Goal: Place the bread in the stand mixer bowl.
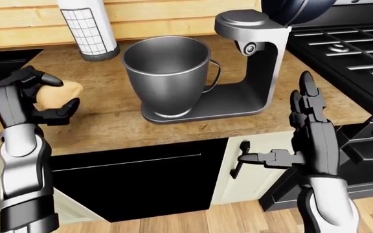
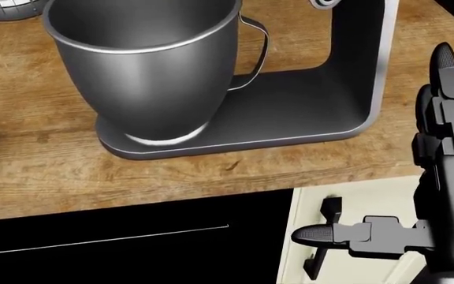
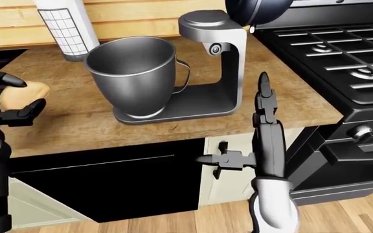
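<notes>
Wooden counter (image 1: 109,124), white gridded paper towel roll (image 1: 89,26) upright at its top left, black gas stove (image 3: 342,53) at the right, black panel (image 1: 134,177) beneath the counter, cream cabinet door (image 1: 255,182), wood floor (image 1: 193,223)

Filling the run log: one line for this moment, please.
phase: carry | left hand: shut on bread | right hand: open, empty | stand mixer bowl: empty, left hand beside it

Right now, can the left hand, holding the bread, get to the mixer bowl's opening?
Probably yes: the left hand grips the bread left of the bowl, whose open top is uncovered, mixer head tilted up.
</notes>
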Controlling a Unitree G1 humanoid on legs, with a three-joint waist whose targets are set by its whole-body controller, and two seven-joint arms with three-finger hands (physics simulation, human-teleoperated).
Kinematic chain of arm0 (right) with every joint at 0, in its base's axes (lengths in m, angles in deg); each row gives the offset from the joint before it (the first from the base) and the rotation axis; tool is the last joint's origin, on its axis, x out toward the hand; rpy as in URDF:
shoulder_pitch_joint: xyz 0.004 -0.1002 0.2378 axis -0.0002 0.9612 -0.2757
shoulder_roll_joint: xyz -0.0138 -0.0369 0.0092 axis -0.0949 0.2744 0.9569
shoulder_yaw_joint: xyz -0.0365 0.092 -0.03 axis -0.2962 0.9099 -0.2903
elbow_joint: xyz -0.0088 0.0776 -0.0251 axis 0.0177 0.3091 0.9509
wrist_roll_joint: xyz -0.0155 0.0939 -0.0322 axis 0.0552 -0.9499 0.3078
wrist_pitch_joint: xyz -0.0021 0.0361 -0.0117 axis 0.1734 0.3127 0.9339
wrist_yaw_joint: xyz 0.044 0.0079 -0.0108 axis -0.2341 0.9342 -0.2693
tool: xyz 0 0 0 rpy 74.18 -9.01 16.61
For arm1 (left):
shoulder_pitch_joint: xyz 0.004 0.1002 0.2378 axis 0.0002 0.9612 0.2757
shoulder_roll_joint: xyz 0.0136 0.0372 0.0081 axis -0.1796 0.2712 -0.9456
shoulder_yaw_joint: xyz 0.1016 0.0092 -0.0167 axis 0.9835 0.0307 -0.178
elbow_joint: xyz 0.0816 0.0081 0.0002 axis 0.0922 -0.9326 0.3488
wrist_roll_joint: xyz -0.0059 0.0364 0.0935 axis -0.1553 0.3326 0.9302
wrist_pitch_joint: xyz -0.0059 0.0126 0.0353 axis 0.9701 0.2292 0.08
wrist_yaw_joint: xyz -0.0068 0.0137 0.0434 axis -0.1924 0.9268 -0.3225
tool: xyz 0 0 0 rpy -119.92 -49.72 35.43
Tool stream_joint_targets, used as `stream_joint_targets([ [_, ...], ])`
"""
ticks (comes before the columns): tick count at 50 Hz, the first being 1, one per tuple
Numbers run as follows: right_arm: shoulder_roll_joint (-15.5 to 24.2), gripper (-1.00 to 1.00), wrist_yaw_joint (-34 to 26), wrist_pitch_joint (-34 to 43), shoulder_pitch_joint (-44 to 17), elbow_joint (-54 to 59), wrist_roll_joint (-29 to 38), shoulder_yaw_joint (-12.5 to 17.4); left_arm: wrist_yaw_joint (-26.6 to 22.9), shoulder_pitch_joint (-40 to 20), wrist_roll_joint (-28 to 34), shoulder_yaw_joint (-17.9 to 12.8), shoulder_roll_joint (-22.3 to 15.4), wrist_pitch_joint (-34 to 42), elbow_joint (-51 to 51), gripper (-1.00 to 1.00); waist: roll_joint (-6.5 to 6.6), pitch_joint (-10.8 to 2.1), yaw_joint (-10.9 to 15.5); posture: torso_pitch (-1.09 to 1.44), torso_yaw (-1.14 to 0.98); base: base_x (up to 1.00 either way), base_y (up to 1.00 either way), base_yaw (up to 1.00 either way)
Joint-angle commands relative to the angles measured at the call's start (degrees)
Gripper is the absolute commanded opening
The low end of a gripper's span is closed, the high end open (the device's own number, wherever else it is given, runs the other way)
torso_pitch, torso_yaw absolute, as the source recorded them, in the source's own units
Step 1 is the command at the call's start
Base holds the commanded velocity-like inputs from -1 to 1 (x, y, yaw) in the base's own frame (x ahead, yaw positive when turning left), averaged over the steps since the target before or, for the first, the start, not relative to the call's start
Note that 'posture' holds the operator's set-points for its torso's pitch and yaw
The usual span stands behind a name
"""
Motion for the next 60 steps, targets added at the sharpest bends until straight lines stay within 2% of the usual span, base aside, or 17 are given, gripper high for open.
stream_joint_targets([
  [1,0.16,1.00,0.16,-1.61,-0.81,-2.03,-0.03,0.14,0.25,-2.07,-0.01,-0.73,-1.45,-1.14,2.55,-1.00,0.37,-1.14,-0.03,0.00,0.00,0.00,0.00,0.00],
  [24,0.38,1.00,-0.25,-0.16,-1.13,-3.57,0.14,0.63,0.70,-9.92,-1.05,0.79,-4.25,3.01,3.39,-1.00,0.15,-1.07,0.14,0.00,0.00,0.00,0.00,0.00],
  [35,0.19,1.00,0.03,-1.42,-0.45,-3.00,0.17,0.43,2.48,-13.69,-0.23,2.02,-4.82,2.22,0.45,-1.00,0.10,-1.09,0.16,0.00,0.00,0.00,0.00,0.00],
  [45,0.04,1.00,0.19,-1.83,-0.09,-3.03,0.24,0.35,2.99,-17.36,1.36,4.30,-3.82,2.43,-1.03,-1.00,-0.09,-1.11,0.18,0.00,0.00,0.00,0.00,0.00],
  [60,0.21,1.00,-0.17,-1.54,0.14,-4.09,0.51,0.62,2.54,-19.58,2.72,5.53,-2.33,2.13,-1.84,-1.00,-0.28,-1.15,0.15,0.00,0.00,0.00,0.00,0.00],
])
